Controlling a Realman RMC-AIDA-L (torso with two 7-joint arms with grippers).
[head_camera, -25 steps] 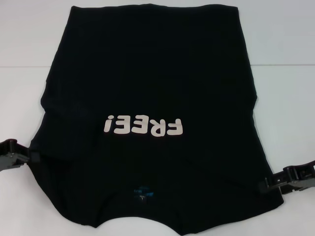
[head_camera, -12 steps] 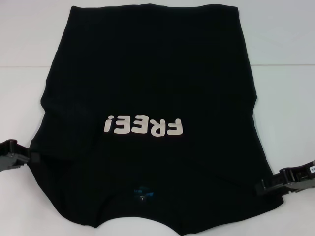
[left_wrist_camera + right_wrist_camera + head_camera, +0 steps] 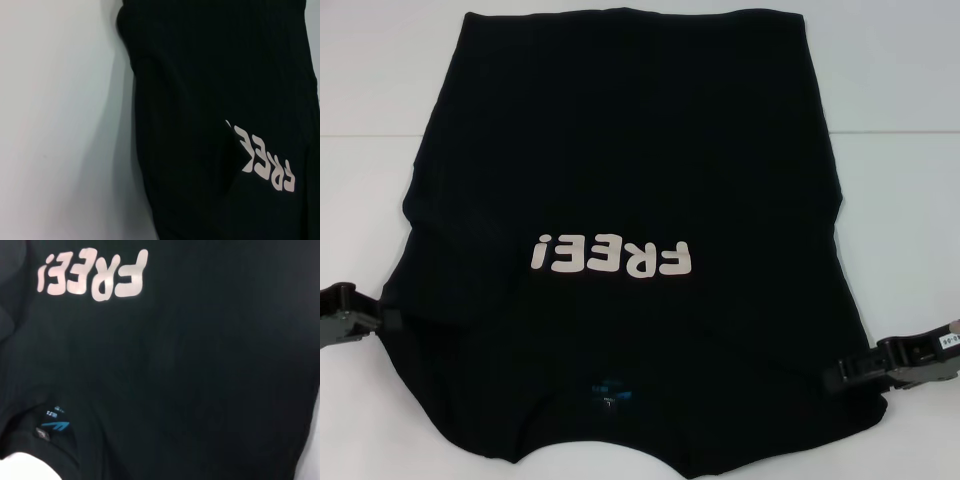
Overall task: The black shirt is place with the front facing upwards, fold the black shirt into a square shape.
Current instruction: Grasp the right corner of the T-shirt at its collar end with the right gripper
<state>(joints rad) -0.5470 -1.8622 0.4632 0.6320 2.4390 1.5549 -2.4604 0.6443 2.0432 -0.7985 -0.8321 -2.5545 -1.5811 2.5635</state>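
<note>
The black shirt (image 3: 630,170) is soft, light cloth, so it should drape and slide rather than hold any shape. A fold will likely keep only if the cloth is pinched through a thin edge and lifted evenly on both sides. The near sleeve edges look like the sensible places to take hold, and that is where the arms are. At the near right, the right gripper (image 3: 847,374) sits low at the shirt's right sleeve edge, touching or just overlapping the cloth. At the near left, the left gripper (image 3: 382,318) lies against the left sleeve edge. I cannot tell whether either one's fingers are spread or pinching the cloth.

The shirt lies flat on the white table (image 3: 905,70), front up. Its collar and small blue neck label (image 3: 608,392) are nearest the robot. The white "FREE!" print (image 3: 612,257) sits mid-chest, and the hem (image 3: 635,12) is farthest away.
</note>
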